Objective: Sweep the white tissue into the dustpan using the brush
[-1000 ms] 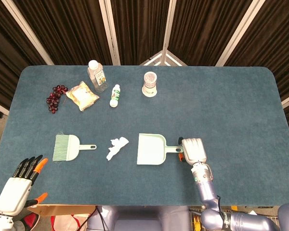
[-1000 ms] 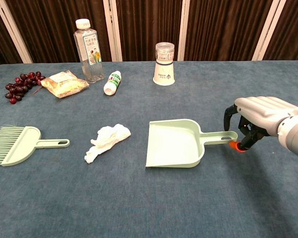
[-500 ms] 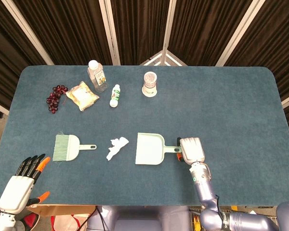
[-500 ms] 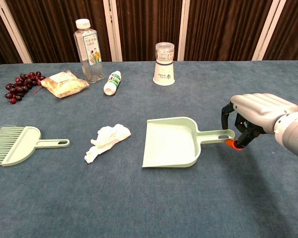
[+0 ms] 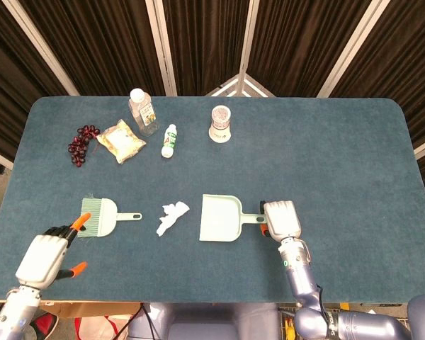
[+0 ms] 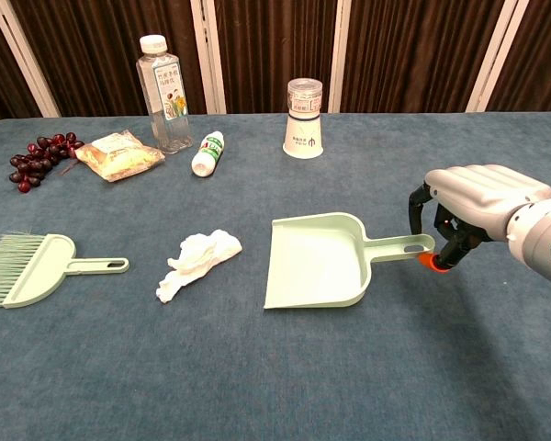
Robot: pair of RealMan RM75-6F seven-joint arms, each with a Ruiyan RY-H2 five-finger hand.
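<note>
The crumpled white tissue (image 5: 171,216) (image 6: 198,261) lies on the blue table between brush and dustpan. The pale green brush (image 5: 99,216) (image 6: 28,266) lies flat at the left, handle pointing right toward the tissue. Its open mouth facing the tissue, the pale green dustpan (image 5: 219,218) (image 6: 317,271) sits just right of it. My right hand (image 5: 282,219) (image 6: 482,197) grips the end of the dustpan handle, fingers over it and thumb under. My left hand (image 5: 46,255) hovers near the front-left table edge, just short of the brush bristles, holding nothing, and is outside the chest view.
Along the back stand a clear water bottle (image 6: 162,92), a small white bottle lying down (image 6: 207,152), an upturned cup (image 6: 303,119), a snack bag (image 6: 119,154) and dark grapes (image 6: 39,156). The table's front edge (image 5: 163,300) runs close to both arms.
My left hand has come in over the table toward the brush. The right hand has nudged the dustpan a little left toward the tissue.
</note>
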